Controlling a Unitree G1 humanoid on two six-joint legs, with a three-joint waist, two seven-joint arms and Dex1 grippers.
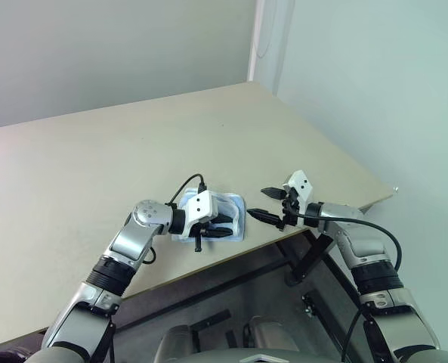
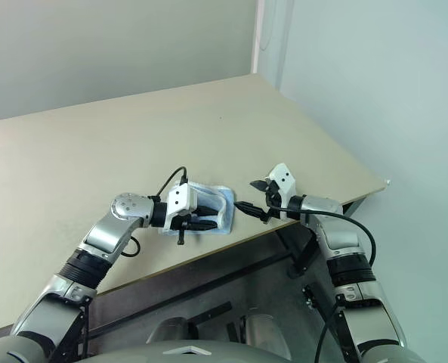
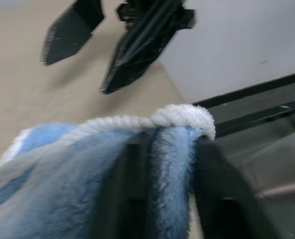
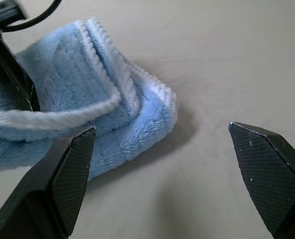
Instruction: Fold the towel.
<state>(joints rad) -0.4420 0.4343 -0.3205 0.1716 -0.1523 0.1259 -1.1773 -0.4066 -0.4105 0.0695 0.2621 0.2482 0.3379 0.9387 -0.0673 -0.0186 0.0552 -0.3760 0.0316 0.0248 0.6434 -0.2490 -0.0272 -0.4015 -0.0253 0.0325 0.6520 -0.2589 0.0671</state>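
**Folded towel at the table's near edge, one gripper on it, the other spread beside it**

Nearest the head camera, the left gripper (image 1: 217, 227) lies over the towel (image 1: 235, 208), its black fingers on the cloth. In the left wrist view a fold of the towel's white-edged rim (image 3: 182, 115) runs between the two dark, blurred fingers, so cloth sits within the jaws; whether they pinch it or have let go cannot be told.

Just to the right, the right gripper (image 1: 270, 204) hangs at the table's near edge with its fingers spread wide and nothing between them. Its own wrist view shows both textured fingertips (image 4: 75, 174) well apart, above bare tabletop.

The towel rests folded into a small light blue rectangle close to the near edge of the beige table (image 1: 95, 166). From the head it is a pale patch half covered by the left gripper; the right wrist view reveals its layered folds, ribbed white edging and rounded corner (image 4: 162, 107).

Beyond, the tabletop runs back to a pale wall (image 1: 95, 45).
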